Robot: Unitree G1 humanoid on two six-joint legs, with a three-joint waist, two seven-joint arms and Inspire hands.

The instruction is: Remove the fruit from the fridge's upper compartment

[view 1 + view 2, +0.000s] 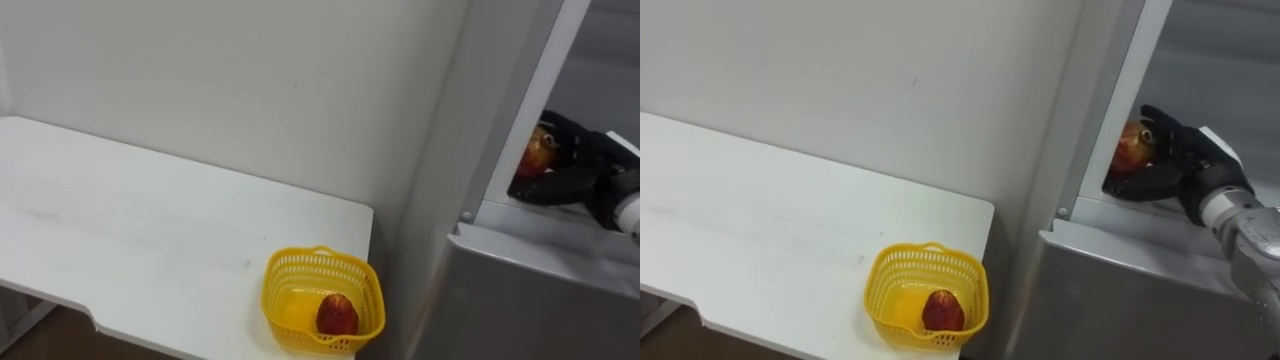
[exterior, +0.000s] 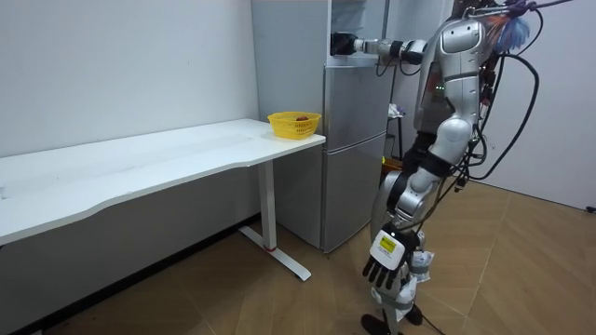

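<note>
One hand, the right hand (image 1: 1180, 160), reaches into the open upper compartment of the fridge (image 2: 354, 140), its dark fingers (image 1: 1137, 186) curled round a red-and-yellow fruit (image 1: 1129, 148) just inside the opening. Beside the fridge, a yellow basket (image 1: 322, 298) on the corner of the white surface (image 1: 150, 230) holds a second red fruit (image 1: 337, 314). The left hand (image 2: 385, 263) hangs low by the robot's leg, fingers loosely straight

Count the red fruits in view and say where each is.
2. One red fruit lies in the yellow basket on the white table, beside the fridge; the other fruit is gripped in the right hand at the open upper compartment. More may be hidden inside.
</note>
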